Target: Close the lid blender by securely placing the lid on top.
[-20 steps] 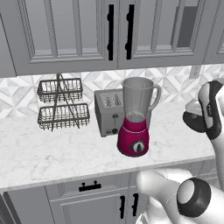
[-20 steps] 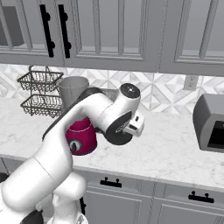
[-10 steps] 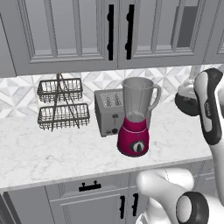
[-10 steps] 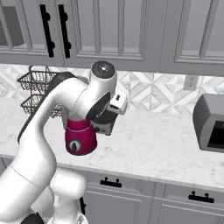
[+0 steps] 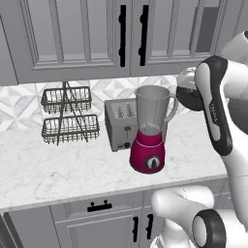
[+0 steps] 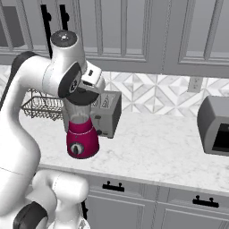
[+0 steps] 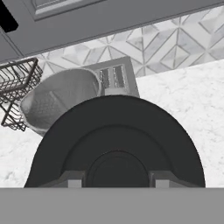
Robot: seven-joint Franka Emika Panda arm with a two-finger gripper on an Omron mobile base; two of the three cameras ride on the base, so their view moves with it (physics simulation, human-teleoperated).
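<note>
The blender (image 5: 151,130) stands on the counter, a clear jar on a magenta base (image 6: 82,142) with a black dial. Its open mouth (image 7: 61,99) shows up and to the left of the lid in the hand view. My gripper (image 5: 187,86) is shut on the lid (image 5: 188,95), a round dark cap, and holds it in the air at about the height of the jar's rim, just right of the jar. In the right base view the lid (image 6: 82,96) sits in front of the jar's top and hides it. Both my fingertips show in front of the lid.
A silver toaster (image 5: 120,124) stands just behind and left of the blender. A two-tier wire basket (image 5: 69,116) sits further left against the backsplash. Grey cabinets (image 5: 131,34) hang low overhead. A microwave (image 6: 214,125) stands at the far right of the counter.
The arm has swung the lid up and leftward from well right of the blender until it hangs next to the jar's rim. The blender has not moved.
</note>
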